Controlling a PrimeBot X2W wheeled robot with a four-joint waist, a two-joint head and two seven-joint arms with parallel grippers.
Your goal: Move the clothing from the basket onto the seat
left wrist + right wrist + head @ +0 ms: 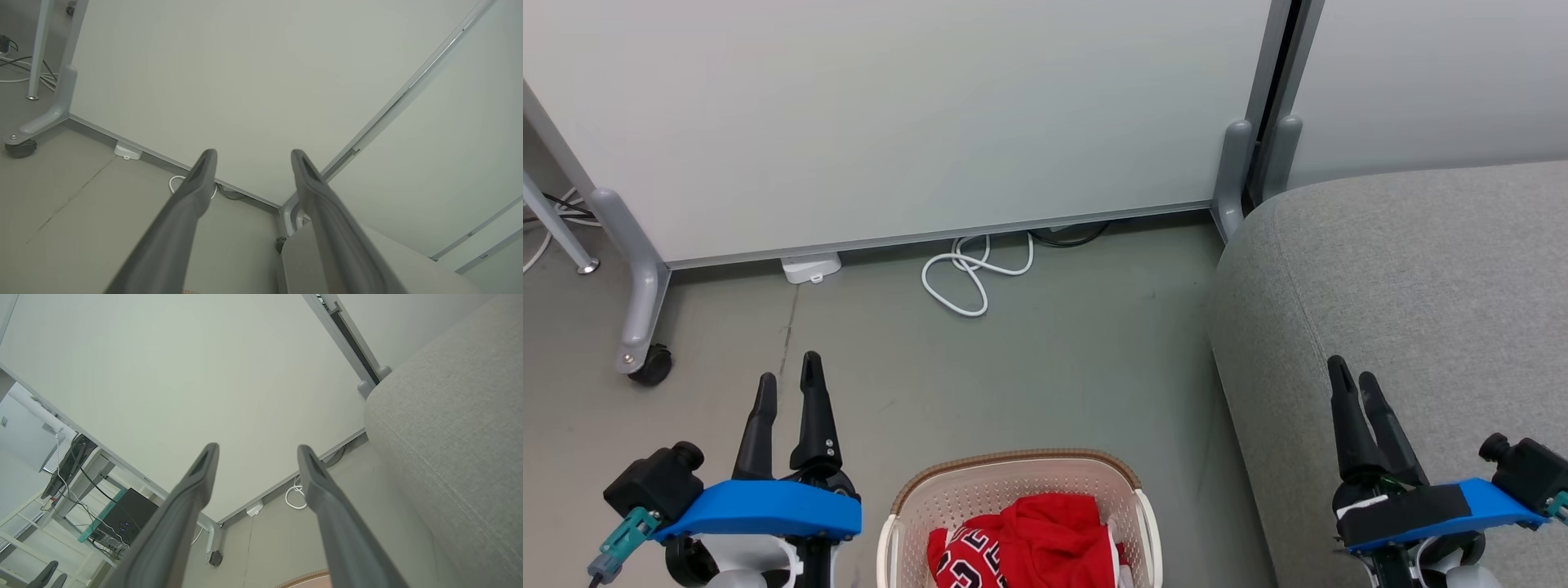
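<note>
the first reach is judged to be due, as no garment is lifted. the left gripper (788, 371) is held level over the floor (1054, 351), fingers apart, empty. the clothing (1029, 539) is heaped in the basket (1013, 457) beside the seat (1421, 269)'s left edge. the right gripper (1349, 371) is held over the seat, likewise parted. a descent into the basket is called for.

My left pincer (788, 367) sits low on my left in the head view, pointing forward, jaws parted. The left wrist view confirms this: the two dark fingers (192, 196) stand wide apart. My right pincer (1349, 369) sits low on my right, leaning slightly inward. Seen from the head its tips look close-set, but the right wrist view shows them spread wide. Each wrist carries a blue mount (768, 506), and both arms are at roughly matching height.
</note>
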